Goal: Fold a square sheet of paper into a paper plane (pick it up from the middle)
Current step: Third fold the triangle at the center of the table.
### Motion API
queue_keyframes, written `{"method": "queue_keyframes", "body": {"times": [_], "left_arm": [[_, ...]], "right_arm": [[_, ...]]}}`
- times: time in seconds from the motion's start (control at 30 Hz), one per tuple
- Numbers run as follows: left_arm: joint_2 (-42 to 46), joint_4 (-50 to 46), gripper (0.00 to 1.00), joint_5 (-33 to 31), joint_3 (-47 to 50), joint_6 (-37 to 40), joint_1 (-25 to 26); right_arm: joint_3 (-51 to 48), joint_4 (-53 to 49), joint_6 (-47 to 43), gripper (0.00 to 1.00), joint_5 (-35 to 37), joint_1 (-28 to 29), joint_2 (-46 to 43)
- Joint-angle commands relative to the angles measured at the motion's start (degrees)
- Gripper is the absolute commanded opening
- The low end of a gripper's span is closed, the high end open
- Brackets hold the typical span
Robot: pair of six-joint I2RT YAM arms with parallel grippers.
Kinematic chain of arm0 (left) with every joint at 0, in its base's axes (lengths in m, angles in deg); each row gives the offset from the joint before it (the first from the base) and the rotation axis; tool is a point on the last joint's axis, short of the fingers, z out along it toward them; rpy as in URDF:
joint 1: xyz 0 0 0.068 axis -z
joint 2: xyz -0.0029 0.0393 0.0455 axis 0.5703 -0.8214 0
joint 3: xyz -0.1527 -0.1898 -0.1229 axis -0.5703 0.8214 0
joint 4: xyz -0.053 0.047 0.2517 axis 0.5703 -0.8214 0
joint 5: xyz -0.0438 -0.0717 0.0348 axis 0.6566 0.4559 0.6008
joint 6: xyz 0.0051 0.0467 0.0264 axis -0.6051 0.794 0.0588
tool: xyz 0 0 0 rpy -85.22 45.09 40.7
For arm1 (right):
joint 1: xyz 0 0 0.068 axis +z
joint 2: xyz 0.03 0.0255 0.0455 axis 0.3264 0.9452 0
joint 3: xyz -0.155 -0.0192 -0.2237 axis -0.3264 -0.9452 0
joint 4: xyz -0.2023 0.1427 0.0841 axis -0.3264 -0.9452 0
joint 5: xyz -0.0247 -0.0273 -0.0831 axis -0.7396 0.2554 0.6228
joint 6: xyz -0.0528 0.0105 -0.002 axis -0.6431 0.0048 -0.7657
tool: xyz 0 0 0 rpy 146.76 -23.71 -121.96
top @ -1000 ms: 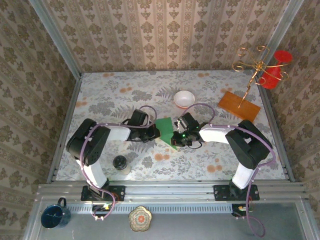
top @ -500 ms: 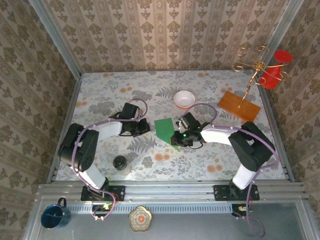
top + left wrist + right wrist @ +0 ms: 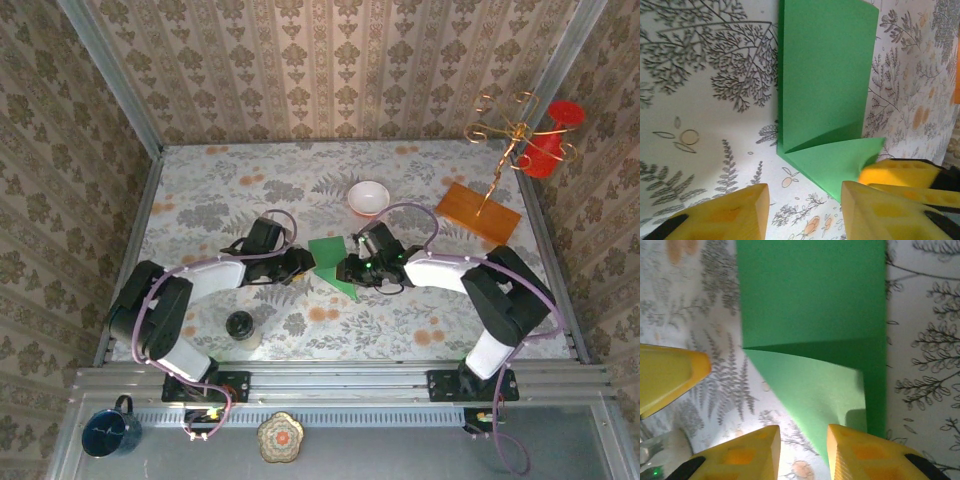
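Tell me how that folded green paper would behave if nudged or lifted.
The green paper looks thin: probably floppy and light. Its folded flap sits raised, so it may spring open. Flat on the table, it likely slides.

From above, the right gripper (image 3: pixel 348 270) covers the right edge of the square sheet of paper (image 3: pixel 325 258), and its jaw gap is too small to judge. In the left wrist view the sheet's far edge runs off the top, and a blurred orange sliver (image 3: pixel 957 75) is cut by the right border. The right wrist's own finger (image 3: pixel 875 455) hides the sheet's near corner.
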Motion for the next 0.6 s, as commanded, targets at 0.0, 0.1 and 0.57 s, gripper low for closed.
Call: {"method": "queue_keyframes", "body": {"times": [0.0, 0.1, 0.57], "left_arm": [[-1.52, 3.44, 0.44, 1.6, 0.1, -3.8, 0.6], [-3.15, 4.59, 0.45, 2.51, -0.18, -4.69, 0.77], [-7.4, 7.18, 0.45, 4.53, -1.76, -7.34, 0.78]], "right_arm": [[0.28, 0.29, 1.1, 0.33, 2.06, -0.38, 1.51], [-0.06, 0.65, 1.6, 0.34, 2.13, -0.8, 2.4], [-3.44, 6.24, 3.95, 0.35, -0.91, -2.21, 1.7]]}}
